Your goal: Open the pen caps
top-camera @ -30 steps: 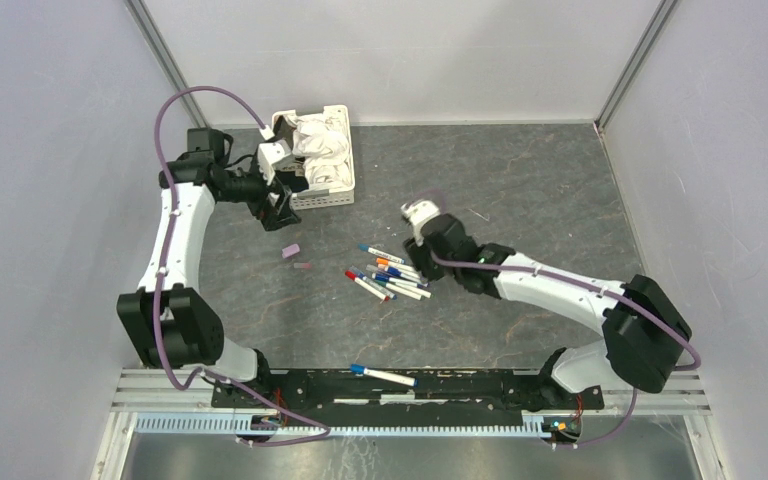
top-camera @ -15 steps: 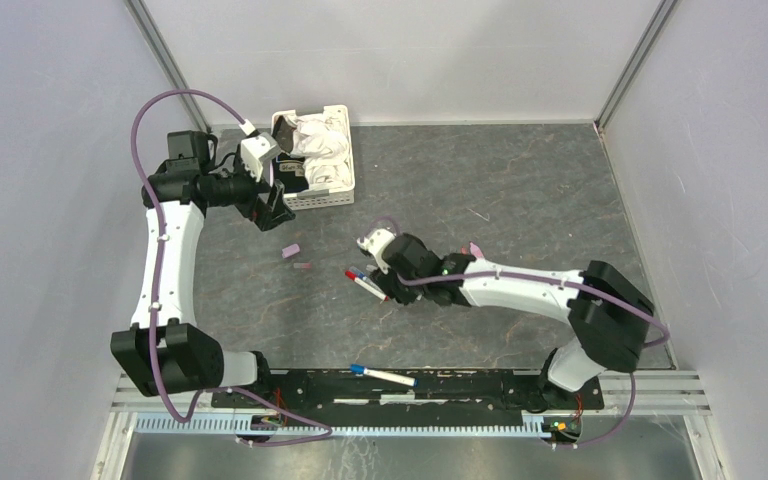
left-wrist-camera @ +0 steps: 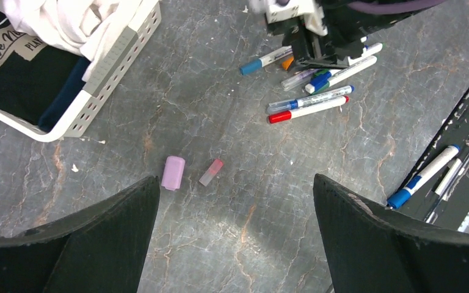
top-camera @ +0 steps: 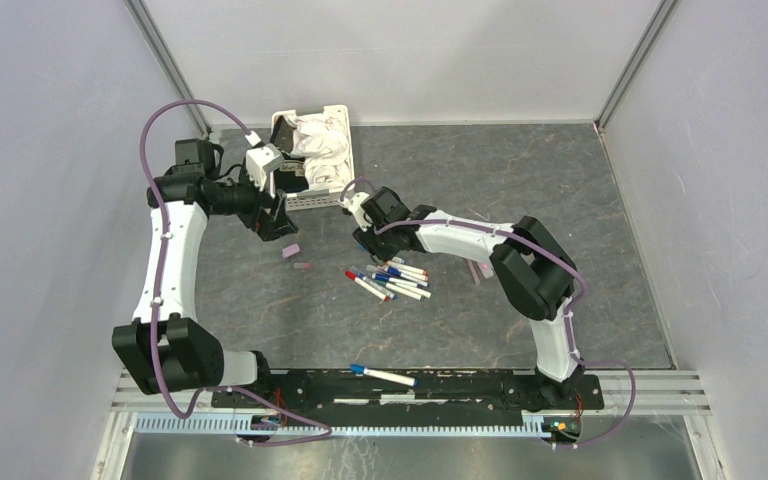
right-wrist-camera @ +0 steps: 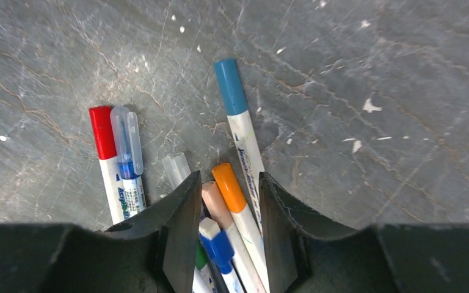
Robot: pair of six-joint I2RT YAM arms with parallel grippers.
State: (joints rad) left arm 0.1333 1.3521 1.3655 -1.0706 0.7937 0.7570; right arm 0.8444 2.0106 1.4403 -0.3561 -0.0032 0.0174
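The right gripper [right-wrist-camera: 229,180] hangs low over the far end of the pens [top-camera: 390,279]. Its jaws stand a narrow gap apart and, as far as I can judge, are not clamped. An orange cap [right-wrist-camera: 227,185] and a pale peach cap [right-wrist-camera: 212,201] beside it show in that gap, which suggests it is lining up to pinch one pen by its capped end. Straight ahead of the gap lies a blue cap [right-wrist-camera: 230,85], pointing away, its white barrel running into the gap. Off to one side a red cap [right-wrist-camera: 102,131] touches a clear cap [right-wrist-camera: 127,140] over a blue tip. Every cap in the heap looks seated, so the pulling here is not yet done. The left gripper [left-wrist-camera: 235,180] hovers wide open and empty near the white basket [left-wrist-camera: 116,58], well apart from the heap, probably placed to take a pen's other end, since uncapping needs two holds. Below it on the grey table [left-wrist-camera: 250,244] lie two loose pinkish caps [left-wrist-camera: 173,173], just beside each other and not touching. One more blue-capped pen [top-camera: 382,375] rests on the rail [top-camera: 480,381] by the arm bases.
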